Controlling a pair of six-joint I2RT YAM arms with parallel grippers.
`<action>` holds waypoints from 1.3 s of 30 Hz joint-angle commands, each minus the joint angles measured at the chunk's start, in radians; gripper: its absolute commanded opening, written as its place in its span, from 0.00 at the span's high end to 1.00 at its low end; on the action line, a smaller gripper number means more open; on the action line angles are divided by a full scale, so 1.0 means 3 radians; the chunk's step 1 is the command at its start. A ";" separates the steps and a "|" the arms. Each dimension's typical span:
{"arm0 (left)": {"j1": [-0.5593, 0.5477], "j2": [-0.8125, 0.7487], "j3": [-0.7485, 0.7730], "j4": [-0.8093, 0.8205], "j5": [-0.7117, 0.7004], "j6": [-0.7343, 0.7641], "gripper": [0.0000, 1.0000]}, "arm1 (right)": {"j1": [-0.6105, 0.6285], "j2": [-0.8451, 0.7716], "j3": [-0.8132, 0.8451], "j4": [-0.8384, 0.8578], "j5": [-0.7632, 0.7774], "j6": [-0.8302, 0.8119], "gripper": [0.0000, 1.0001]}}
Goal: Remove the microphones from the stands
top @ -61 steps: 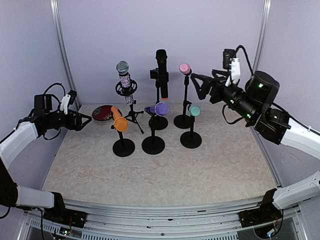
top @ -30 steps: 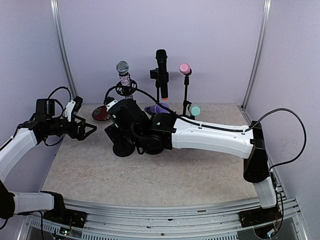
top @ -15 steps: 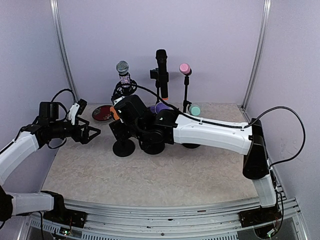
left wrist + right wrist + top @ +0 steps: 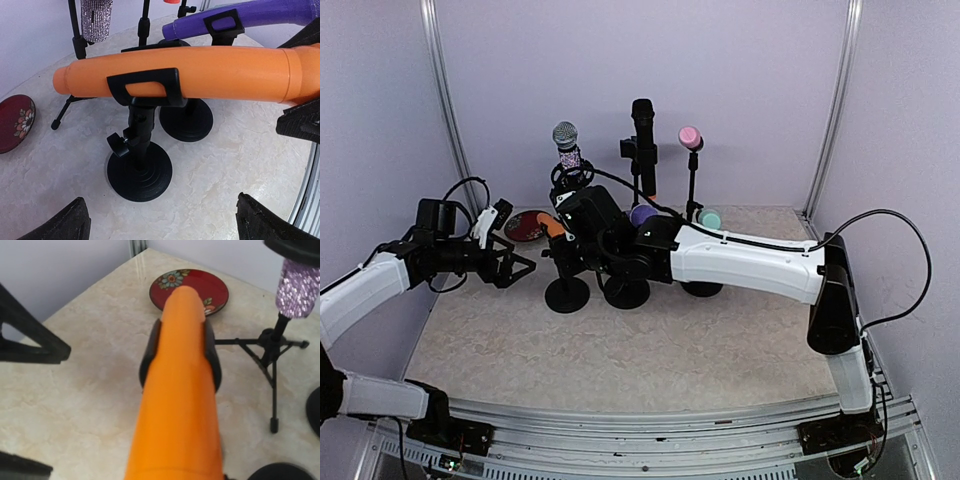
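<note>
An orange microphone (image 4: 552,226) lies nearly level in the black clip (image 4: 145,87) of a short stand with a round base (image 4: 567,295). My right gripper (image 4: 567,243) reaches across from the right. Its black fingers (image 4: 300,120) press the microphone's wide head end from both sides, shut on it. In the right wrist view the orange microphone (image 4: 180,390) fills the middle and hides the fingers. My left gripper (image 4: 520,262) hovers wide open just left of the stand, high over the table. Nothing sits between its fingers, and the stand's base (image 4: 139,170) lies ahead of them.
A red flowered plate (image 4: 525,225) lies behind the stand. A sparkly microphone on a tripod (image 4: 570,160) stands close behind. A purple microphone (image 4: 642,215), a black one (image 4: 642,140), a pink one (image 4: 690,137) and a teal one (image 4: 709,220) sit on stands to the right.
My right gripper has narrowed its jaws onto the orange microphone's head. My left gripper has moved right, closer to the stand, and stays open.
</note>
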State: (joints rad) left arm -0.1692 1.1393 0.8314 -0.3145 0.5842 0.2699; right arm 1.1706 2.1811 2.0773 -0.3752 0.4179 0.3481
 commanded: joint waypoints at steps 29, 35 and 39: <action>-0.0368 0.0303 -0.0143 0.0806 -0.0850 -0.0036 0.75 | 0.0505 -0.0308 -0.0424 0.0627 0.0302 0.0229 0.97; -0.0372 0.0208 -0.0321 0.0996 -0.0956 -0.0037 0.89 | 0.0520 -0.0640 -0.0742 0.0681 0.0403 0.0223 0.98; -0.0372 0.0235 -0.0337 0.1050 -0.1027 -0.0072 0.94 | 0.0559 -0.0906 -0.0991 0.0683 0.0461 0.0259 0.99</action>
State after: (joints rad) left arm -0.3168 1.2110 0.7391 -0.0711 0.3870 0.2962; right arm 1.3018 2.0632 1.8305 -0.1570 0.4969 0.4103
